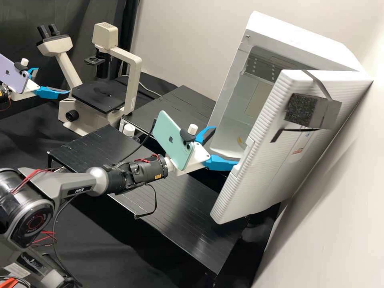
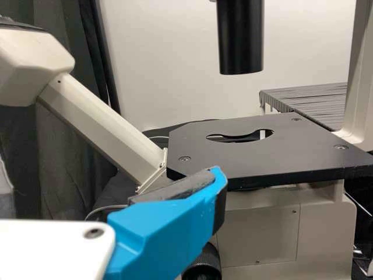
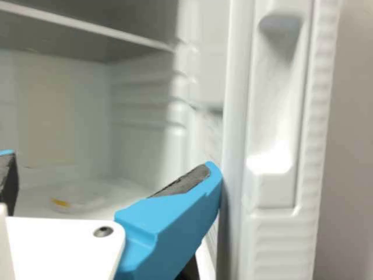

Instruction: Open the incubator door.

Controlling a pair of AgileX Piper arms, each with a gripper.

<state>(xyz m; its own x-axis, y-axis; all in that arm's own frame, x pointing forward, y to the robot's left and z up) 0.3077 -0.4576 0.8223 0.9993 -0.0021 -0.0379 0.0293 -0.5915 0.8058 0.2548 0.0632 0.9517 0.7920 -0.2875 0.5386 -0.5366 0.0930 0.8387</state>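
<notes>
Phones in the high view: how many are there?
2: a green phone mounted behind the right gripper, and a purple phone mounted behind the left gripper.

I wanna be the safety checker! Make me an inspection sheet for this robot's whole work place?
Surface: black slatted stand; black cloth lies below it.
Job's things: incubator with its door standing open.
Clutter: dark speckled block on the door's outside; small thing with a yellow mark inside the incubator.
Grippers: right gripper open, beside the door's edge; left gripper open, near the microscope, nothing held in either.
Cables: black cable hangs from the right arm; pale cord behind the microscope.
Surroundings: pale wall, dark curtain.
</notes>
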